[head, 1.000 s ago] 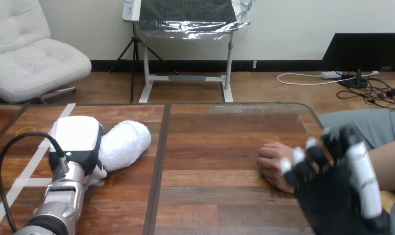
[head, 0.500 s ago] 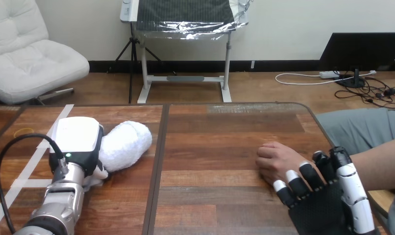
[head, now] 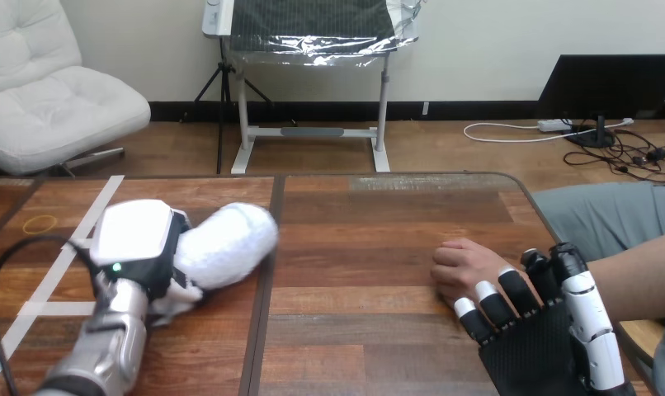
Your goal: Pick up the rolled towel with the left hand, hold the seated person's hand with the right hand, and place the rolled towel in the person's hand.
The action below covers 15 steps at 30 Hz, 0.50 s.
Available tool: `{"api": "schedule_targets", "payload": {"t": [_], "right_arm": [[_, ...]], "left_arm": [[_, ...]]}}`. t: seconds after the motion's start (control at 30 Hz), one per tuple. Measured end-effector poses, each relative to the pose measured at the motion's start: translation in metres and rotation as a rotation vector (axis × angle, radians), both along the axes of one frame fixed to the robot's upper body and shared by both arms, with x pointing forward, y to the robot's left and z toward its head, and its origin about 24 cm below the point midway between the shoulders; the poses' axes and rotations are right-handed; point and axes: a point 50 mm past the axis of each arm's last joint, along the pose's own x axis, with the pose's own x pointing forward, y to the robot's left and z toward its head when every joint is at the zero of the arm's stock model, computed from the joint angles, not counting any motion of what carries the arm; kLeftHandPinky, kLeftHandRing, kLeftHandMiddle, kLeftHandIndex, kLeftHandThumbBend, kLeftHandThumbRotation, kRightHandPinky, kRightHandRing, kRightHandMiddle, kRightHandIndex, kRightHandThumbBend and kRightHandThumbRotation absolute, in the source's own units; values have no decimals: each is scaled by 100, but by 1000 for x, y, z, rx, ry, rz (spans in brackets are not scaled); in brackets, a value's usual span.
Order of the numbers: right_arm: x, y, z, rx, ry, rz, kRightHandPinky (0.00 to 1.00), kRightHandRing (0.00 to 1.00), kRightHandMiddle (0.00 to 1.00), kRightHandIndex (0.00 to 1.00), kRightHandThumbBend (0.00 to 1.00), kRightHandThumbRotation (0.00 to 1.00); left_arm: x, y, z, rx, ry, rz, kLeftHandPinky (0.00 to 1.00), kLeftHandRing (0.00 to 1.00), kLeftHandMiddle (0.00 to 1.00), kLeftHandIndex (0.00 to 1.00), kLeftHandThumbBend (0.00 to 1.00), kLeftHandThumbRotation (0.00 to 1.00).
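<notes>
White tape strips (head: 108,188) cross the wooden table (head: 379,239) at left

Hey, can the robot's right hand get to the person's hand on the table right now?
Probably yes. The right hand, fingers straight, is right beside the person's hand on the table, with nothing between them.

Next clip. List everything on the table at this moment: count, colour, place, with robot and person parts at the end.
table: one, brown wood, across the view.
tape strips: three, white, on the table's left part.
thin ring: one, yellowish, flat on the table near its left edge.
rolled towel: one, white, by the table's middle seam, gripped by the left hand.
person's hand: one, resting on the table at the right.
left hand: one, black and white, curled round the rolled towel.
right hand: one, black and white, fingers straight, tips at the person's hand.
</notes>
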Motion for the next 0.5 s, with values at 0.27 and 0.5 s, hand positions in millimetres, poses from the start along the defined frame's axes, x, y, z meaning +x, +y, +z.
{"api": "schedule_targets", "payload": {"t": [0.27,0.5], "right_arm": [[0,0,0,2,0,-7,19,26,34,37,58,26],[0,0,-2,6,3,-3,20,26,35,38,56,27]], "left_arm": [[-14,-9,-6,-191,-66,-50,33,40,46,54,52,0],[-25,-18,-8,-316,-105,-85,37,43,49,55,51,0]]}}
